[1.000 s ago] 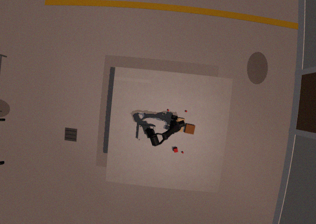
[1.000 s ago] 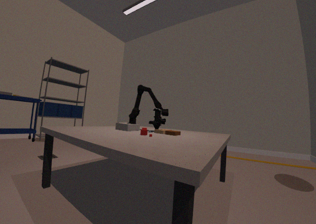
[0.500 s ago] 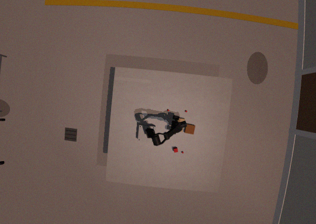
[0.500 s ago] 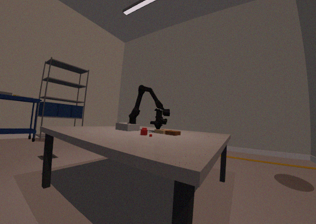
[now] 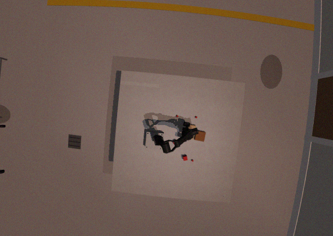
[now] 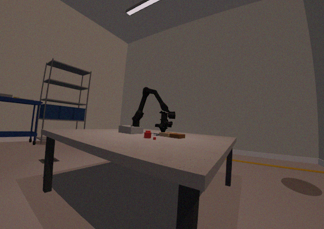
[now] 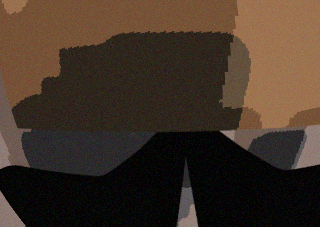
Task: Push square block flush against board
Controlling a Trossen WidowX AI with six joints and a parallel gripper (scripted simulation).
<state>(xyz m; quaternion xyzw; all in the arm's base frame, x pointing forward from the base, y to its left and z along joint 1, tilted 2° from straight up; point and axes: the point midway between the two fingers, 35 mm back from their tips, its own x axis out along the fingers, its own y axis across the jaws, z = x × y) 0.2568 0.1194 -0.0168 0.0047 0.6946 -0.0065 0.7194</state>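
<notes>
The square block [image 5: 200, 136] [image 6: 177, 135] is orange-brown and lies flat on the white table [image 5: 166, 179] [image 6: 146, 155]. The board's surface fills the upper part of the wrist view [image 7: 280, 1]. The board [image 5: 191, 126] [image 6: 164, 134] is pale tan, lies right beside the block and is mostly hidden by the arm from above. I cannot tell if the two touch. My gripper [image 5: 193, 133] [image 6: 162, 130] [image 7: 184, 121] is shut and empty, low at the table, right at the board's edge.
A red block [image 5: 184, 157] [image 6: 147, 134] and a small red piece [image 5: 192, 160] [image 6: 154, 138] lie near the arm. Two more small red pieces [image 5: 177, 115] [image 5: 195, 116] lie on the other side. The arm's black base [image 6: 130, 129] stands behind.
</notes>
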